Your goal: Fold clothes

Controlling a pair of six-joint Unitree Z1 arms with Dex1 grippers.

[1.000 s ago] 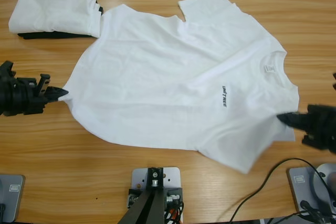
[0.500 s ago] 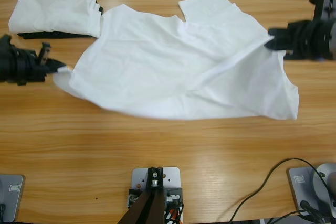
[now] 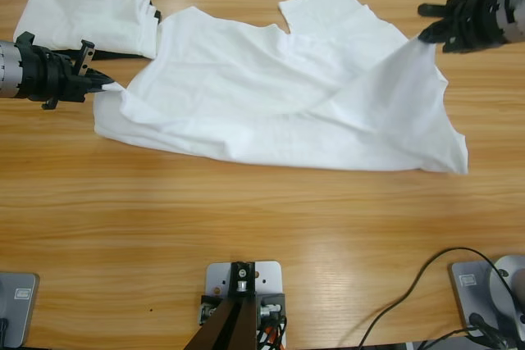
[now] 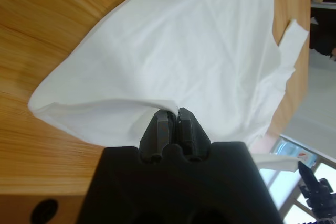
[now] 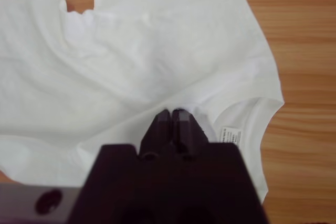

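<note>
Only mid-first-fold: T-shirt [image 3: 279, 104] half doubled toward the far side of the surface [image 3: 246, 219], left gripper [image 3: 102, 84] and right gripper [image 3: 426, 34] each pinching its edge, further folds left.

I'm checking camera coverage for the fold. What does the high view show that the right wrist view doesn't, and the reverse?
Only the high view shows the whole table, the left gripper pinching the T-shirt's corner at the left, a folded white garment lying on a black one at the far left corner, and a cable.

Only the right wrist view shows the neck label inside the collar.

Both show the white T-shirt partly folded over and the right gripper shut on its fabric, with wooden table around it.
</note>
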